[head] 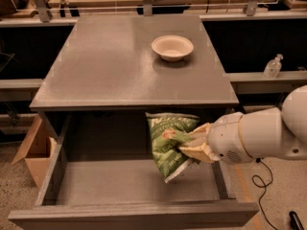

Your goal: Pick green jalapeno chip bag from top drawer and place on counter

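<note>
Item 1 — green jalapeno chip bag (pixel 168 145): hangs tilted above the floor of the open top drawer (pixel 120 183), top edge just under the counter (pixel 120 66) lip. Gripper (pixel 191 145) (at the drawer's right side) — fingers clamped on the bag's right edge. 1 white bowl (pixel 172 47) on the counter; cardboard box (pixel 33 147) at left.

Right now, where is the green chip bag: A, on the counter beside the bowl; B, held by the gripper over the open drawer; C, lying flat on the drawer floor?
B: the gripper pinches the chip bag and holds it upright over the open drawer, not on the counter.
</note>
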Controlling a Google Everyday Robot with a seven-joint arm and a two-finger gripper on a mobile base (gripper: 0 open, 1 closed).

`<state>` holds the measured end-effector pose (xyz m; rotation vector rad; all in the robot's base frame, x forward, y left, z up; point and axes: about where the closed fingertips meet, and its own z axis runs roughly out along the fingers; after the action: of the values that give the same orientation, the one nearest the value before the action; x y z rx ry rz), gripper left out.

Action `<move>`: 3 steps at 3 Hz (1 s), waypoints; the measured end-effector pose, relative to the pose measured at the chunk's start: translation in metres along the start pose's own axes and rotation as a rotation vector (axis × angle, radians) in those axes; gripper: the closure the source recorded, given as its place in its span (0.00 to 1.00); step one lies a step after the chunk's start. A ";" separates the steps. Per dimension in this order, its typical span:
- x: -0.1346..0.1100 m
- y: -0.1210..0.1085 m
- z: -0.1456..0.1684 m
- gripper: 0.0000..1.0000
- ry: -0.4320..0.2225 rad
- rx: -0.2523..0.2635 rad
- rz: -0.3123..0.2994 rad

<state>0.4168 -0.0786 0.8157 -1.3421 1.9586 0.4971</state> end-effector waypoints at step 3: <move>-0.109 -0.051 0.014 1.00 -0.058 0.011 -0.215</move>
<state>0.4918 -0.0179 0.8894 -1.4932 1.7432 0.4162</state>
